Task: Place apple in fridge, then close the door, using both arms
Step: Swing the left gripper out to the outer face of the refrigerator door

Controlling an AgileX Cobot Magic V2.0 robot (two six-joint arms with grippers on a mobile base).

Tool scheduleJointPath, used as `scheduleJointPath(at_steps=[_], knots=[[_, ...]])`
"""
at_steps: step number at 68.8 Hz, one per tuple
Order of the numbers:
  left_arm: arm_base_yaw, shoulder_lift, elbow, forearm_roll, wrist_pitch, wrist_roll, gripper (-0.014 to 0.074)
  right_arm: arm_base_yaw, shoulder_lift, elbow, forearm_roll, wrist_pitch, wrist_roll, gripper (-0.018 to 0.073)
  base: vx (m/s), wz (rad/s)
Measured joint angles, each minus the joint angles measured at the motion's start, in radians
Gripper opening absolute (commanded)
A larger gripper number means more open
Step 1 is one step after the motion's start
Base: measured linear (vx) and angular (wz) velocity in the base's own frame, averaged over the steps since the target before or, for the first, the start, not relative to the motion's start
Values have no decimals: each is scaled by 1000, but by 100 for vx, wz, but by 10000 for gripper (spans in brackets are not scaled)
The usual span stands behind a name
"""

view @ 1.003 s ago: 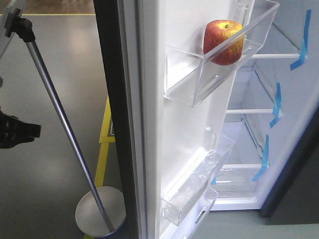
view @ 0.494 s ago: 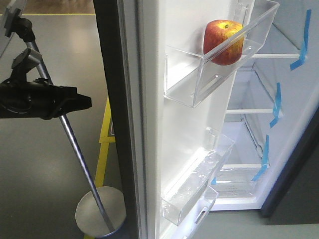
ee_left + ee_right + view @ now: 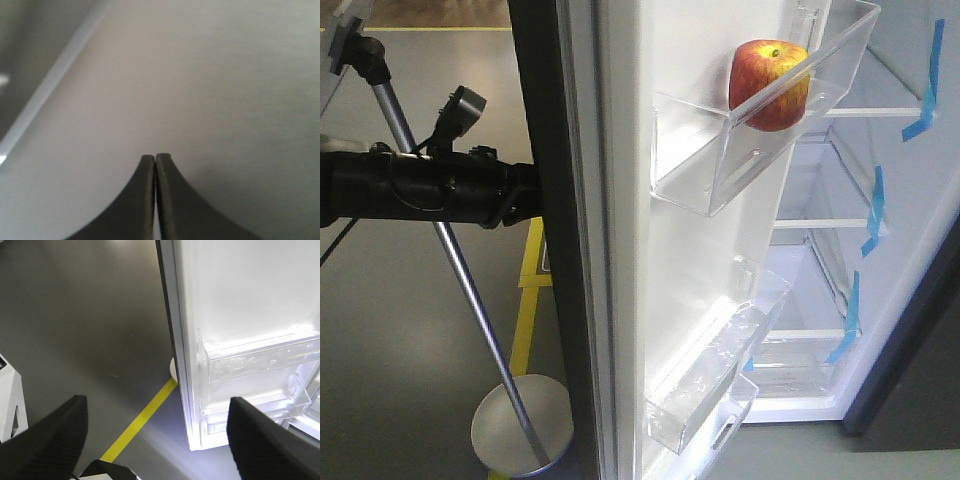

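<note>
Fridge [image 3: 910,230]: open, white inside, doorway unobstructed.
Door [image 3: 670,250]: swung wide. Closing it appears to be the step in hand, best done with a steady, slow push on the dark outer face.
Stanchion post [image 3: 450,270]: just behind the left arm, so room there is tight.
Left gripper [image 3: 155,157]: fingers pressed together, empty, at the outer face; contact uncertain.
Right gripper [image 3: 157,401]: fingers spread, holding nothing, well back from the door's lower corner; keep it out of the swing.
Apple [image 3: 769,84]: in the upper door bin [image 3: 720,170]; a jolt could roll it.
</note>
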Motion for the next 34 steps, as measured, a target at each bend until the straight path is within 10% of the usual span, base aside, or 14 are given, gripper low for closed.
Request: scheduleJointPath(at_steps=[34], knots=[[-215,8,-3,-108,41,88,-6,0,0,0,0,0,1,548,0,0]])
